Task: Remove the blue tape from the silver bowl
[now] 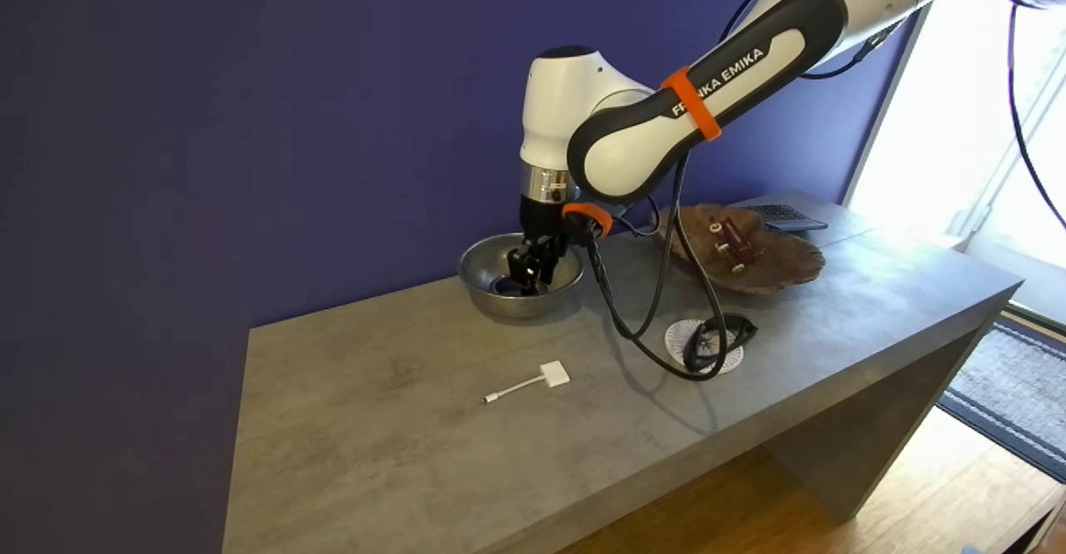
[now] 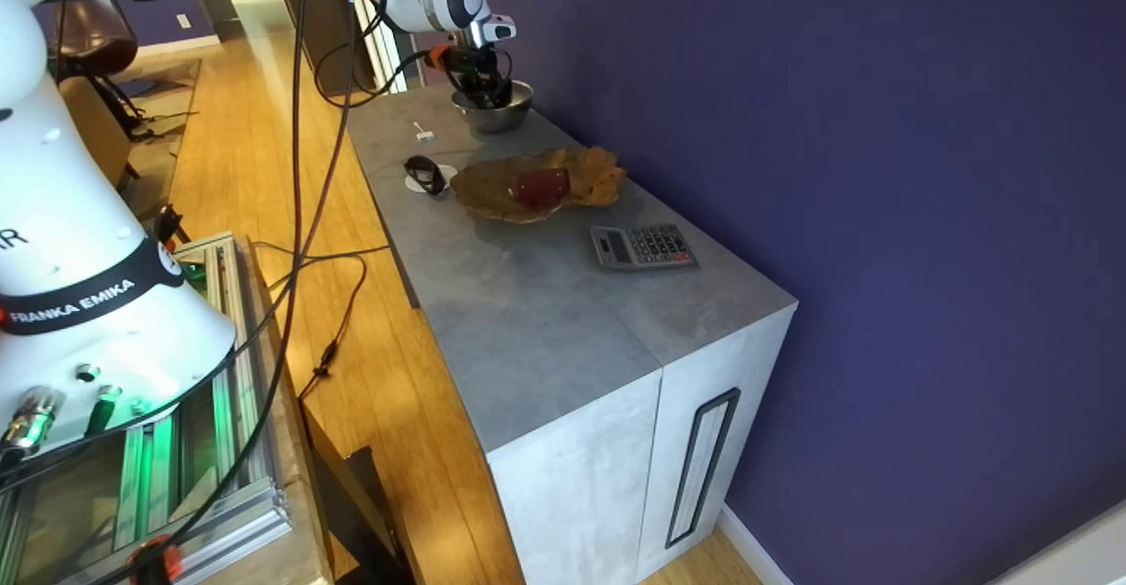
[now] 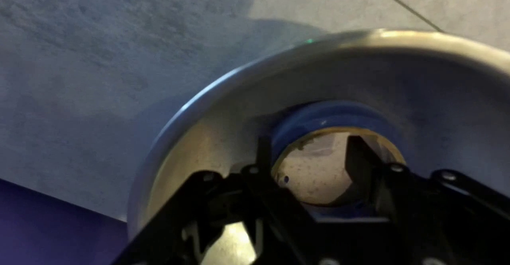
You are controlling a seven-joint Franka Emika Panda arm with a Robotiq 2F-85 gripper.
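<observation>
Layout, left to right in an exterior view: the silver bowl [image 1: 515, 307] stands upright on the table [image 1: 375, 429], close to the purple wall [image 1: 250, 137]; the white cable adapter [image 1: 554, 373] lies in front of the bowl; the wooden tray [image 1: 787, 264] is apart, farther right.

Work point, left to right in the wrist view: the fingers [image 3: 360, 161] are apart. One stands beside the left outer edge of the roll of blue tape [image 3: 338, 112]; the opposite one overlaps the open core. Whether that one reaches into the core or hangs above it cannot be told, and no contact is confirmed. The roll is inside the bowl, not yet removed. The present step is judged to be grasp alignment on the roll's left side.

Possible faults:
1. Slip on lifting. Cause: fingers closed on only the upper edge of the glossy tape.
2. Bowl shifted or tipped. Cause: fingers pressed against its floor or side.
3. Roll caught against the bowl's rim. Cause: a one-sided grip that lets the roll hang tilted.

Orientation: the roll is a ring and has no long axis. Its core opening faces upward, out of the bowl, roughly toward the wrist view; the exact tilt cannot be read.
</observation>
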